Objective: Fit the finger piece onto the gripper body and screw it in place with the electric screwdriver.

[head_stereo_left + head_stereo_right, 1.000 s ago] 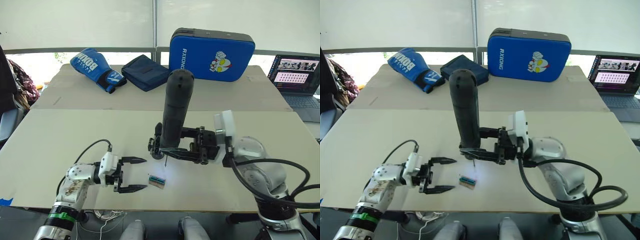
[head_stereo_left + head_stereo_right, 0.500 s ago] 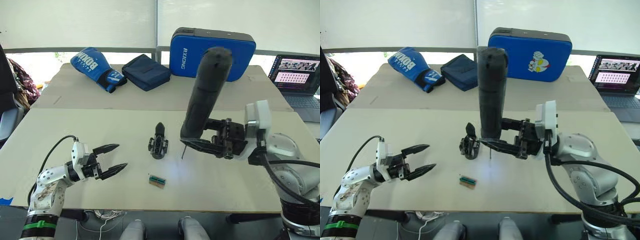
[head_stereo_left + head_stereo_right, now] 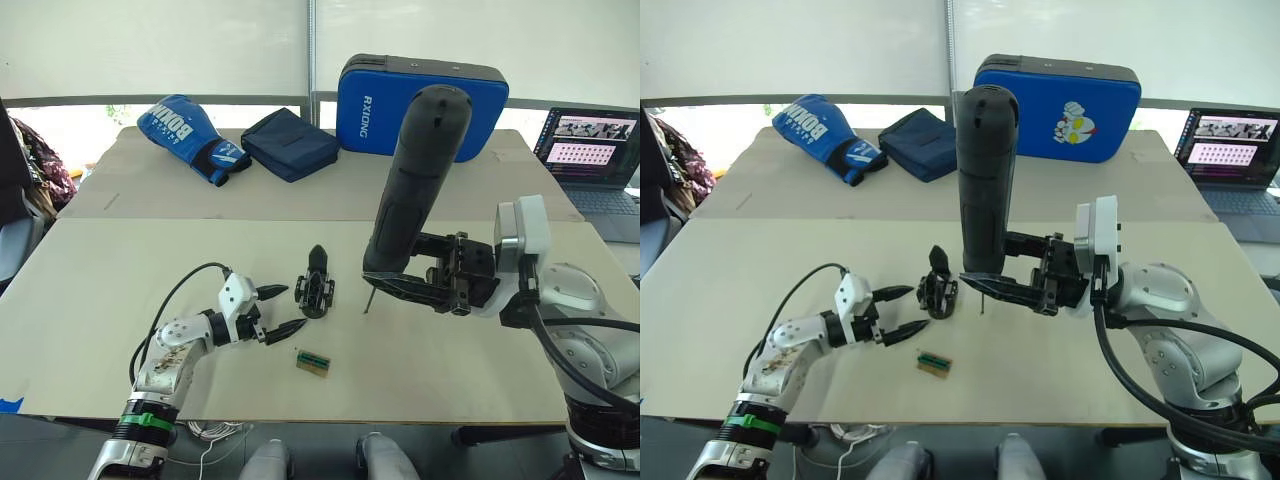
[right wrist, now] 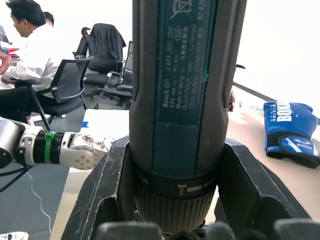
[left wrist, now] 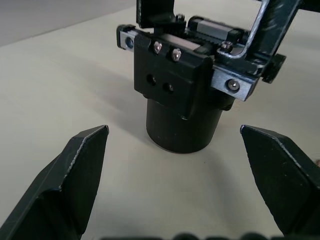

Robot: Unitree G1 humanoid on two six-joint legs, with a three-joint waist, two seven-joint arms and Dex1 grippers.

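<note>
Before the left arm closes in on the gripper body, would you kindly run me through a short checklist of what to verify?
1. Left tool open: ok, its fingers are spread, with the gripper body ahead of the gap.
2. Gripper body standing free on the table: ok, no tool touches it.
3. Finger piece on the body: cannot tell whether it is properly seated; it points up from the top.
4. Electric screwdriver secured: ok, the right tool is shut on it, near upright.
5. Bit clear of the body: ok, it hangs to the side.
6. Small green-topped block out of the path: ok.
</note>
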